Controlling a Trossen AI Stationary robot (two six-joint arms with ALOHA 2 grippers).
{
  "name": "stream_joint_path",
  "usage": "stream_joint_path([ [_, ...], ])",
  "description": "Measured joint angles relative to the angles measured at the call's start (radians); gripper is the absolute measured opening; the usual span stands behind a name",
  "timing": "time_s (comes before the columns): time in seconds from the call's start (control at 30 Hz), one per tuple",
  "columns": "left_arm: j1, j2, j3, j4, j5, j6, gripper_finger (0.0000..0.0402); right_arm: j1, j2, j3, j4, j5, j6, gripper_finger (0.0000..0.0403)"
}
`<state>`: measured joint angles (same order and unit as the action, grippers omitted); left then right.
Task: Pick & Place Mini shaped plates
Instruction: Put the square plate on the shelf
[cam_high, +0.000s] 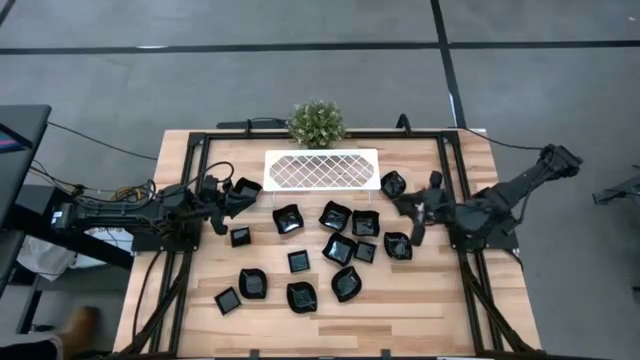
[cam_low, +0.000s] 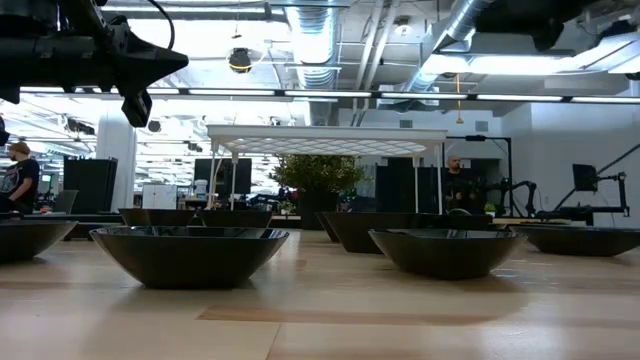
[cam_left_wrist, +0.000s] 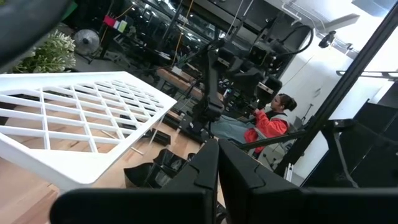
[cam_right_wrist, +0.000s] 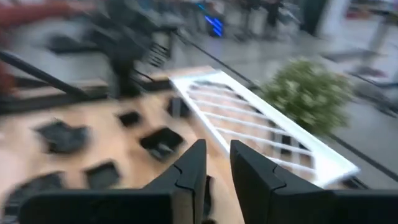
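Several glossy black mini plates (cam_high: 340, 248) rest flat on the wooden table, mostly in front of the white lattice tray (cam_high: 320, 168). In the low view the nearest plates (cam_low: 190, 250) stand in a row. My left gripper (cam_high: 232, 197) hovers shut by the tray's left end, beside or above one plate (cam_high: 246, 189); its wrist view shows the fingers (cam_left_wrist: 205, 168) closed with nothing between them. My right gripper (cam_high: 405, 207) hovers over the table's right part between two plates (cam_high: 393, 183) (cam_high: 398, 245). It points toward the tray (cam_right_wrist: 261, 130), and its fingers (cam_right_wrist: 193, 165) stand narrowly open and empty.
The tray stands on thin legs near the far edge, with a small green potted plant (cam_high: 317, 122) behind it. Black frame rails (cam_high: 195, 200) run along both table sides. Bare wood lies along the near edge (cam_high: 400, 320). People (cam_left_wrist: 273, 121) show in the room beyond.
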<state>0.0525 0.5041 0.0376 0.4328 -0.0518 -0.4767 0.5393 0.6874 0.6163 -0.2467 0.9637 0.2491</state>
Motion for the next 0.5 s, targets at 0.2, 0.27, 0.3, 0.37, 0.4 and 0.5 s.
stream_joint_path([
  [0.2, 0.0, 0.0, 0.0, 0.0, 0.0, 0.0, 0.0012, -0.08, 0.086, 0.175, -0.435, 0.028, 0.415, 0.0065],
  [0.27, 0.0, 0.0, 0.0, 0.001, 0.0, 0.0, 0.0012, -0.12, 0.106, 0.217, -0.56, 0.028, 0.587, 0.0065],
  [0.3, 0.0, 0.0, 0.0, 0.002, 0.0, 0.0, 0.0012, -0.14, 0.112, 0.234, -0.619, 0.024, 0.668, 0.0065],
  [0.37, 0.0, 0.0, 0.0, 0.002, 0.0, 0.0, 0.0012, -0.189, 0.122, 0.263, -0.719, -0.027, 0.789, 0.0065],
  [0.4, 0.0, 0.0, 0.0, 0.002, 0.0, 0.0, 0.0012, -0.219, 0.127, 0.273, -0.757, -0.064, 0.836, 0.0065],
  [0.5, 0.0, 0.0, 0.0, 0.002, 0.0, 0.0, 0.0012, -0.311, 0.14, 0.285, -0.836, -0.187, 0.954, 0.0065],
])
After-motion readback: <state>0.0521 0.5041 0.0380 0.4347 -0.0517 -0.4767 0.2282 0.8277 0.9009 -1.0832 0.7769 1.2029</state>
